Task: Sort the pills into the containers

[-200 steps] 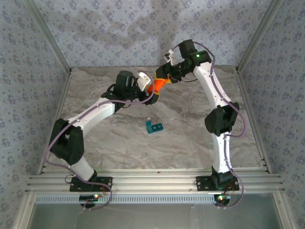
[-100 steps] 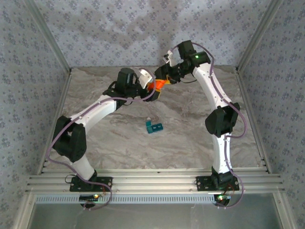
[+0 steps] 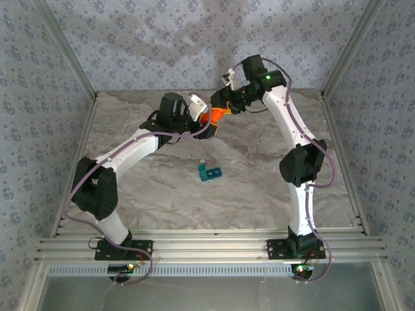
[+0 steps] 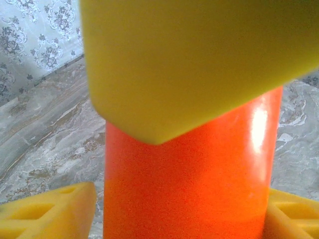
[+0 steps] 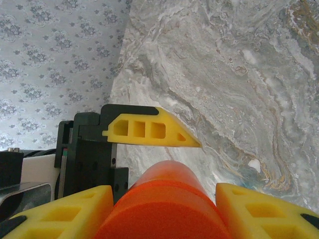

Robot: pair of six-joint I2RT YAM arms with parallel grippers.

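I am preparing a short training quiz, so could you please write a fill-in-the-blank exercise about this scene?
1. The bottle held in the right gripper is ___ in colour.
2. The containers lying on the table are ___ in colour.
3. The fingers of the left gripper sit either side of the same ___.
Missing words: orange; teal; bottle.

I watch from the top external camera, set high behind the arm bases and looking down and forward across the whole table from well back. The left wrist camera looks out between the left gripper's fingers, so near the orange bottle that it blurs, while the right wrist camera looks past the right gripper's fingers along that bottle to the table. All three views share the bottle at the table's far middle.
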